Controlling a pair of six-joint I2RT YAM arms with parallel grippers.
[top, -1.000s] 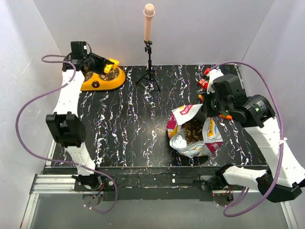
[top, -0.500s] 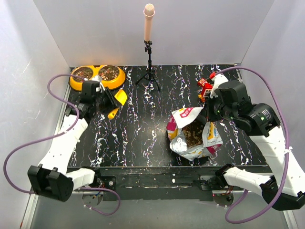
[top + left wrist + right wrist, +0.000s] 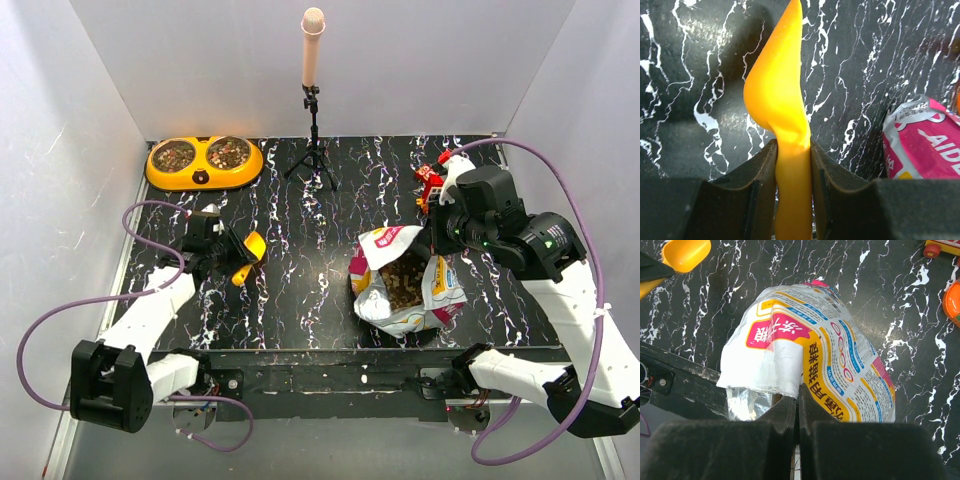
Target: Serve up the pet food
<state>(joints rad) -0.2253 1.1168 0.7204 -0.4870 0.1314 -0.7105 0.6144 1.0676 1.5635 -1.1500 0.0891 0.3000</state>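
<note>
From above, the left claw [image 3: 236,260] has left the bowl [image 3: 203,178] at the far left corner. A second ago it was tipping the scoop [image 3: 254,244] over the right-hand cup. Now it hangs low over the tabletop [image 3: 300,210], well short of the bowl and about halfway along toward the bag [image 3: 440,285]. With the arm gone, both cups show kibble [image 3: 228,153] inside. More kibble fills the open mouth of the bag, near the middle of the tabletop. The right claw [image 3: 437,240] has scarcely moved and sits at the bag's far right edge.

From the left wrist, the claw is clamped on the scoop's handle, one finger pressing each side. The scoop's cup [image 3: 772,95] points away, edge-on to the camera, so I cannot tell whether any kibble is left in it. A pink corner of the bag [image 3: 925,145] shows at the right.

From the right wrist, the fingers are pinched together on a fold of the bag's rim [image 3: 790,390], holding the mouth up. The scoop [image 3: 686,252] shows at the top left.

I judge one serving delivered. The left arm appears to be lowering the scoop toward the tabletop, away from the bag.
</note>
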